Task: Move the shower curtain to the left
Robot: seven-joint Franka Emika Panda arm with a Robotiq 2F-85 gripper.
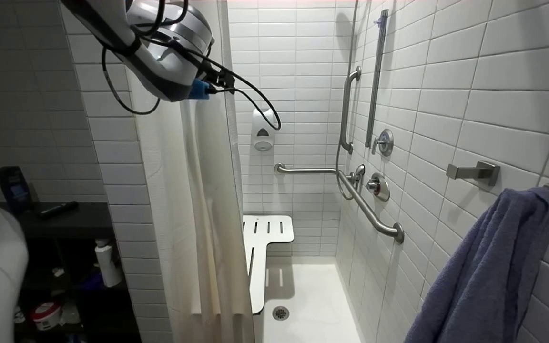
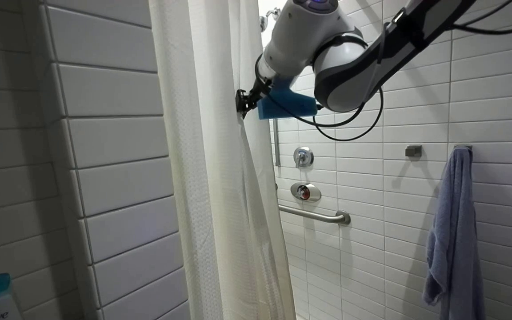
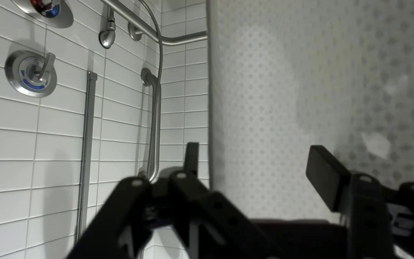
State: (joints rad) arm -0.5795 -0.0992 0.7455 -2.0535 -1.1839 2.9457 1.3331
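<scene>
The shower curtain (image 1: 203, 214) hangs as a tall off-white sheet with vertical folds at the shower opening. It shows also in an exterior view (image 2: 216, 178) and fills the right side of the wrist view (image 3: 264, 100). My gripper (image 3: 253, 162) is open, with its fingers wide apart. In the wrist view the curtain's free edge lies between the fingers, just right of the left finger. The right finger is in front of the curtain fabric. In an exterior view the gripper (image 2: 241, 103) is at the curtain's surface, high up. I cannot tell whether the fingers touch it.
A tiled wall column (image 2: 122, 178) stands beside the curtain. Grab bars (image 1: 370, 207), shower valves (image 1: 383, 142) and a bluish-purple towel (image 1: 489, 267) are on the tiled wall. A white slatted seat (image 1: 258, 267) is behind the curtain. A dark shelf (image 1: 65, 219) holds bottles.
</scene>
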